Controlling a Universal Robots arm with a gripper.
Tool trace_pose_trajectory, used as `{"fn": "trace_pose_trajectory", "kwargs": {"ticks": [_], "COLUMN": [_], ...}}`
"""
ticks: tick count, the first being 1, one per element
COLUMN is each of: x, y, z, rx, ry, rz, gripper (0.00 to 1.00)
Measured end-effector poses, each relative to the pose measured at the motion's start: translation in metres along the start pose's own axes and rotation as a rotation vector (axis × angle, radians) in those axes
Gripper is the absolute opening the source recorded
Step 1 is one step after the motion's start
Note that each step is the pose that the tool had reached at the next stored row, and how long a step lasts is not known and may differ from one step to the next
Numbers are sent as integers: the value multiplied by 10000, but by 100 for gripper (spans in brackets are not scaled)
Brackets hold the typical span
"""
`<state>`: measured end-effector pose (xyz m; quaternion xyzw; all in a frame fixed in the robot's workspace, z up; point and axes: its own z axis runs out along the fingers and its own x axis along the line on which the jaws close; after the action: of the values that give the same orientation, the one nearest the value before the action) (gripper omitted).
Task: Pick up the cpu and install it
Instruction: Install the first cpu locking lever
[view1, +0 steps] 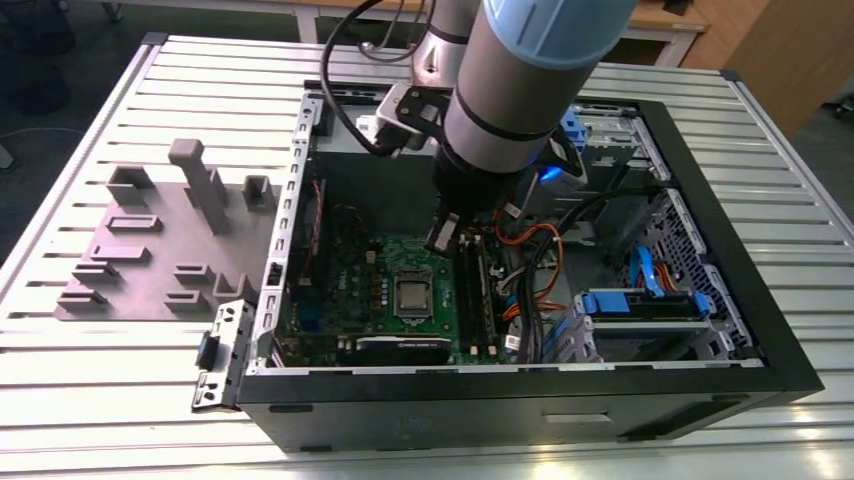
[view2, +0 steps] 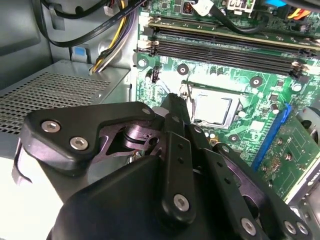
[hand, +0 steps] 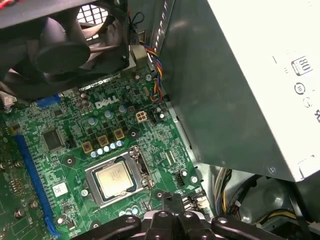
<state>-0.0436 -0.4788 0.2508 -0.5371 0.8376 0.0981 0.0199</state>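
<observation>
Cpu lying in its socket, jaws poised above the board

The cpu (hand: 116, 179) is seen flat in the middle of the green motherboard (hand: 65, 125), inside the metal socket frame (hand: 90, 176), with its shiny top facing up and its edges parallel to the frame. It is not held by anything. The arm (view1: 521, 90) reaches down into the open computer case (view1: 507, 410), which stands on the ribbed surface (view1: 107, 400). In the exterior view the jaws hang above the board, near the cpu and beside the long memory slots (view2: 225, 47), apart from the chip. The jaws are clenched; nothing is seen between them.

It is judged that the placing is mostly done and the seating is what matters now. The chip should be checked to sit level, with no corner raised on the frame. Any motion close to the socket is best kept slow and straight up or down, so that the chip is not pushed sideways. The orange cables (view1: 534, 250) and the grey power supply (hand: 225, 90) are close to the arm, so sideways swings should be avoided.
</observation>
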Motion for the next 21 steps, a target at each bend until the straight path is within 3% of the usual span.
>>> {"fn": "trace_pose_trajectory", "kwargs": {"ticks": [3,5,16,19,21], "x": [3,6,11,15,19], "y": [1,4,2,0,1], "z": [-2,-2,4,4,3], "rx": [113,138,-91,-119,-85], "ry": [-43,-50,168,204,203], "rz": [-57,-148,-1728,-2007,-2138], "gripper": [11,11,11,11,11]}}
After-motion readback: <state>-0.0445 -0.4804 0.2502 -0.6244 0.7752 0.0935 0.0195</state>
